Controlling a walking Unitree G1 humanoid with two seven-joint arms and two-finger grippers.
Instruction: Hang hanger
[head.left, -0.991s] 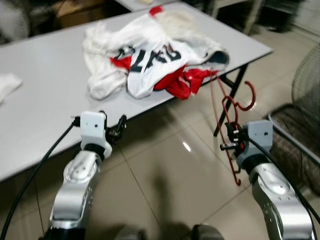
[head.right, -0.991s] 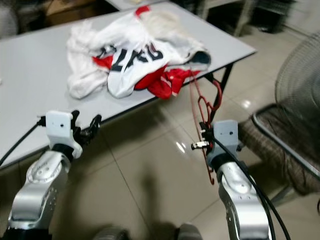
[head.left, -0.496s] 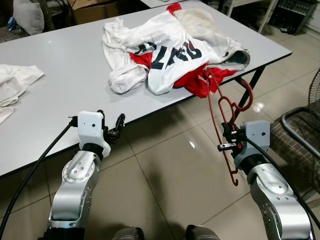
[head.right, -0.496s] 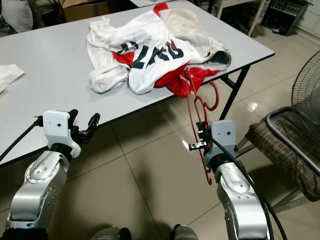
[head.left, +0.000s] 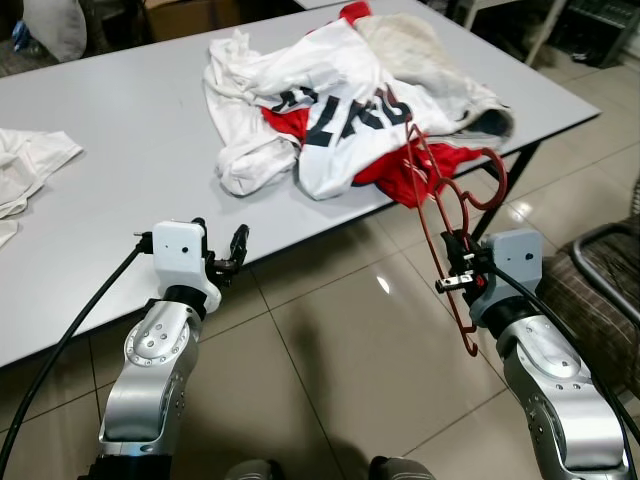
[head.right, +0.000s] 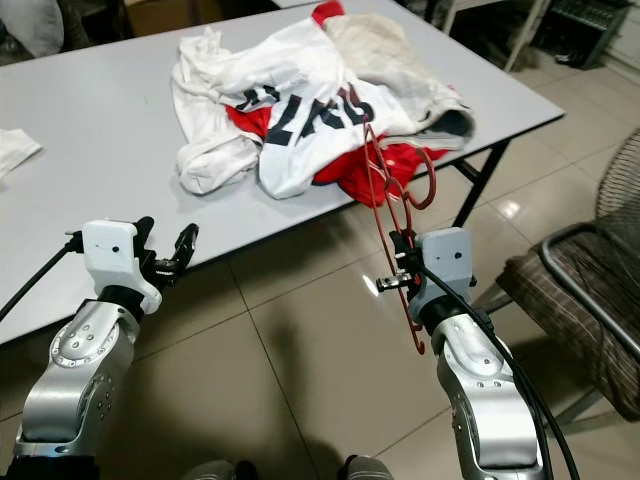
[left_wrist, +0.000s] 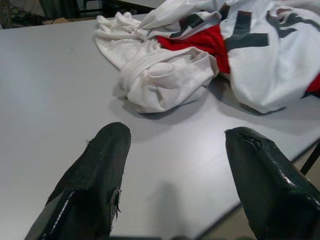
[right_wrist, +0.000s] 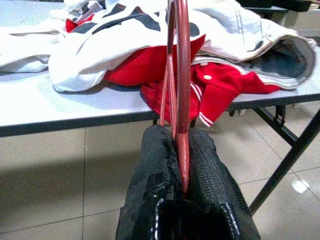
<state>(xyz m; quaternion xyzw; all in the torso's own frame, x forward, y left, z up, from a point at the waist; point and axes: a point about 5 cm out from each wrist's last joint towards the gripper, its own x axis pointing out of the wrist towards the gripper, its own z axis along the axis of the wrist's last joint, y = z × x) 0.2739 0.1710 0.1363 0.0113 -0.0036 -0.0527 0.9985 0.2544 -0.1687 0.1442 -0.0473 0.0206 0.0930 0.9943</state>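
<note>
Tiled, glossy floor underfoot, with a long grey table (head.left: 120, 130) running across the far side and a dark woven chair (head.right: 585, 300) at the right edge.

Held upright on the right, over the floor just off the table's near edge: a thin dark-red wire hanger (head.left: 445, 215), long axis close to vertical, hook (head.left: 492, 180) curling to the right at about table height, lower end (head.left: 470, 345) hanging toward the tiles. Clamped low on the frame by the right gripper (head.left: 462, 272), black fingers (right_wrist: 155, 170) pressed together on the wire, as seen from the right wrist. Upper part of the frame reaching up in front of the clothes, its top leaning toward the table; touching the cloth or merely passing before it cannot be told.

Just beyond on the table: a rumpled heap of white and red garments with black lettering (head.left: 340, 100), a red sleeve (head.left: 420, 175) spilling over the near edge close to the hanger. Farther left, a separate white cloth (head.left: 30, 165) at the table's edge.

On the left, the left gripper (head.left: 225, 262) raised near the table's near edge, fingers (left_wrist: 95, 175) spread apart and empty, well apart from the hanger.

No rail or rod visible to take the hook; judged, then, the hanger is already in the nearer arm, and the coming move is the left gripper reaching for the clothes on the table.
</note>
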